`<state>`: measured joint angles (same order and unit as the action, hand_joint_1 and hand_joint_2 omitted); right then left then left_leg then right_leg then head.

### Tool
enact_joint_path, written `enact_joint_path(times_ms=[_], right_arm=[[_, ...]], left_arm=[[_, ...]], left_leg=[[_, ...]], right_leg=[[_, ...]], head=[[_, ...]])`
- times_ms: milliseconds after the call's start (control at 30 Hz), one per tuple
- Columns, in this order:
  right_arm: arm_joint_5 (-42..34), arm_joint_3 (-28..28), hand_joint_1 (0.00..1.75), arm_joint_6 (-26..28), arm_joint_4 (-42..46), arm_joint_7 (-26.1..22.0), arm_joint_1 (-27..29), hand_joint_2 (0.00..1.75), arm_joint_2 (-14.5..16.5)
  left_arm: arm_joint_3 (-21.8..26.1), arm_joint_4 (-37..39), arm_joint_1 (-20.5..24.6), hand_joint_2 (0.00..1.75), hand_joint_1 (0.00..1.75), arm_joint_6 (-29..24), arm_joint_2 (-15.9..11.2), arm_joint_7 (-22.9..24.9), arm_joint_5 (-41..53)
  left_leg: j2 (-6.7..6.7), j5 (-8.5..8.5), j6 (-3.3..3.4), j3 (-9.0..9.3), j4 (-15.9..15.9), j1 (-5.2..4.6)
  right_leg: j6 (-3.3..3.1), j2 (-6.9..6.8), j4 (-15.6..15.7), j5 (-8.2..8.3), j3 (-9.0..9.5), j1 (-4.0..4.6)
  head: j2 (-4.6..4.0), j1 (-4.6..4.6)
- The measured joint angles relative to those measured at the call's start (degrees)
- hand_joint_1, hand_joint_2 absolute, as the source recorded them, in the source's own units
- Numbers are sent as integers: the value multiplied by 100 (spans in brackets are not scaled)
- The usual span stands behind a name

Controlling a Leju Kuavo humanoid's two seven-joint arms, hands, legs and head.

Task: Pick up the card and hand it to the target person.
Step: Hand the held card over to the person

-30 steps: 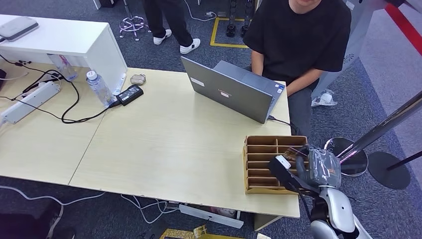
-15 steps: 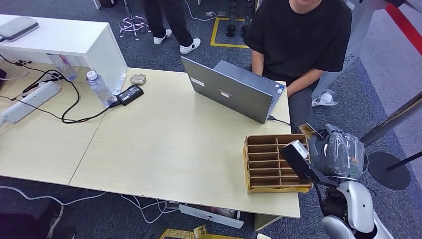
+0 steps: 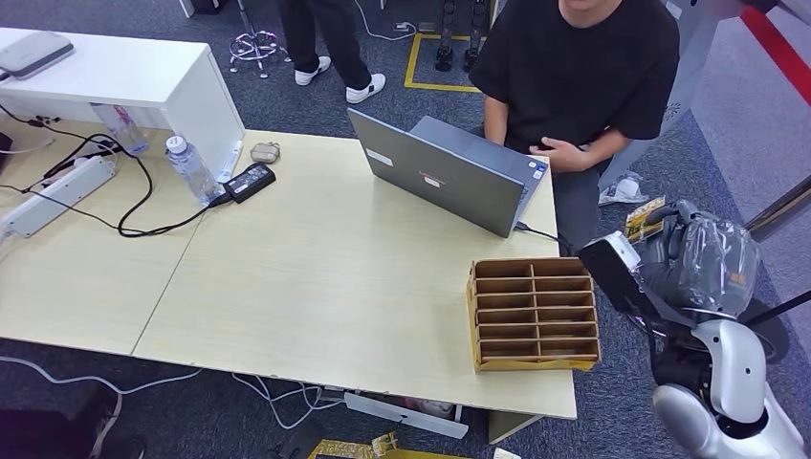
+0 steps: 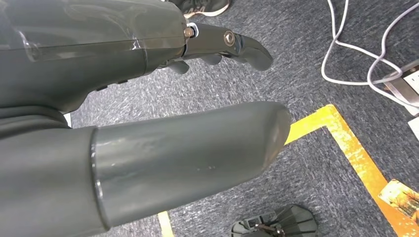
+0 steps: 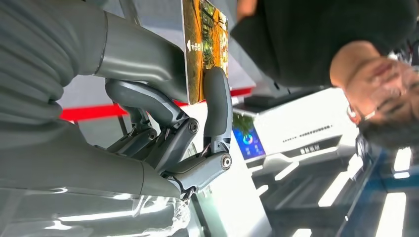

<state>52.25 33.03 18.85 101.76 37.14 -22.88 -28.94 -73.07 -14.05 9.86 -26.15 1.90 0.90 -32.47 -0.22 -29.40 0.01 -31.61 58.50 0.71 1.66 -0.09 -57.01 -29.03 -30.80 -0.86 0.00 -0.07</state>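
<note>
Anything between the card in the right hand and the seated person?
Yes: in the head view, a white thing in clear plastic lies on the carpet between the card in the right hand and the person.

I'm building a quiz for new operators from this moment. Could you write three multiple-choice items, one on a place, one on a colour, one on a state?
1. Where does the cardboard organizer stand?
A. on the floor
B. at the table's near right corner
C. on the laptop

2. What colour is the shirt of the seated person?
A. black
B. white
C. red

3. What is the right hand doing?
A. hanging with nothing in it
B. pressing the laptop
C. holding the card

Answers: 1 B, the head view shows it by that corner. 2 A, the shirt is plainly black. 3 C, thumb and fingers pinch the card.
</note>
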Motion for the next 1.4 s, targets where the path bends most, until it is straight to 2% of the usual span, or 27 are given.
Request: enact_joint_path(times_ms=[267, 333, 533, 667, 1000, 1033, 1133, 1167, 1400], right_arm=[[-39, 16, 146, -165, -85, 27, -319, 175, -36], [-438, 17, 147, -29, -114, -42, -361, 175, -27], [-2249, 19, 142, 763, -324, -527, -396, 175, 75], [-2899, 30, 141, 1109, -610, -744, -413, 175, 163], [-3114, 112, 138, 1292, -1090, -844, -409, 175, 246], [-3070, 130, 120, 1314, -1185, -837, -409, 175, 260], [-2895, 194, 21, 1366, -1466, -779, -409, 175, 302], [-2864, 203, 4, 1367, -1495, -762, -408, 175, 308], [-2704, 256, 0, 1326, -1594, -684, -407, 175, 334]], left_arm=[[-46, 0, 44, 0, 0, 61, 9, 42, 70], [-52, 0, 50, 0, 0, 64, 15, 50, 74], [-69, 0, 55, 0, 0, 64, 27, 50, 74], [-75, 0, 67, 0, 0, 64, 37, 59, 75], [-80, 0, 81, 0, 0, 64, 44, 80, 76], [-84, 0, 82, 0, 0, 64, 44, 80, 76], [-113, 0, 84, 0, 0, 64, 43, 77, 76], [-121, 0, 84, 0, 0, 64, 42, 75, 76], [-134, 0, 84, 0, 0, 62, 42, 66, 75]], left_leg=[[0, 0, 0, -1, 0, 0], [-1, 0, 0, -2, 0, 0], [-1, 0, 0, -4, -1, 0], [-2, 0, 0, -5, -1, 0], [-2, 0, 0, -5, -1, 0], [-2, 0, 0, -5, -1, 0], [-2, 0, 0, -5, -1, 0], [-2, 0, 0, -5, -1, 0], [-2, 0, 0, -5, -1, 0]], right_leg=[[0, -1, 0, 0, 1, 0], [0, -1, 0, 0, 1, 0], [0, -2, -1, 0, 0, 0], [0, -3, -1, 0, 1, 0], [0, -3, -1, 0, 0, 0], [0, -3, -1, 0, 0, 0], [0, -3, -1, 0, -1, 0], [0, -3, -1, 0, -1, 0], [0, -2, -1, 0, -2, 0]], head=[[0, 1], [0, 1], [0, 0], [0, 0], [0, 1], [0, 1], [0, 0], [0, 0], [0, 0]])
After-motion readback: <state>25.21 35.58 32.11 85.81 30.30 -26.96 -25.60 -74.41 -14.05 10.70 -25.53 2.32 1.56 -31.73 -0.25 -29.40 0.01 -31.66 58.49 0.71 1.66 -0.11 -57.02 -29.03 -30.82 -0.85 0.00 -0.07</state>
